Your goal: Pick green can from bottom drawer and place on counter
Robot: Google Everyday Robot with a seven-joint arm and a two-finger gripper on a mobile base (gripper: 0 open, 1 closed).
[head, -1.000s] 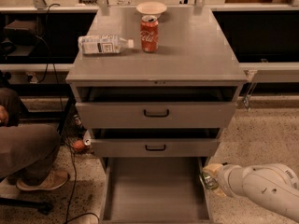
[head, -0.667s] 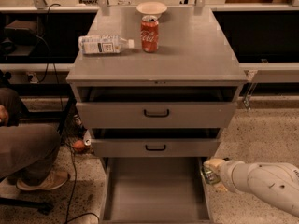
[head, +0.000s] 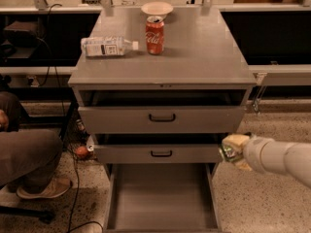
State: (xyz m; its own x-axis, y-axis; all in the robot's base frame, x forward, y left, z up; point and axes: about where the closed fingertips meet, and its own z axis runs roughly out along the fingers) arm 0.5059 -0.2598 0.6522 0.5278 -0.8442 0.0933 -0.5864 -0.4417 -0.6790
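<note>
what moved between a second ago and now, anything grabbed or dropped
The pincer, shut on the green can throughout, rose from the right edge of the bottom drawer to the height of the middle drawer, carrying the can up and slightly rightward. Nothing was newly taken or let go. The red can, bottle and bowl on the counter stayed put, as did the drawers.

The robot's one arm (head: 284, 159) reaches in from the right, a thick white forearm held almost level and rising a little toward the wrist. The gripper (head: 229, 152) at its end points left and hangs low, level with the front of the middle drawer (head: 126, 154), at that drawer's right end. Its two pale fingers (head: 236, 141), one above the other, are clamped around the green can (head: 225, 153).
</note>
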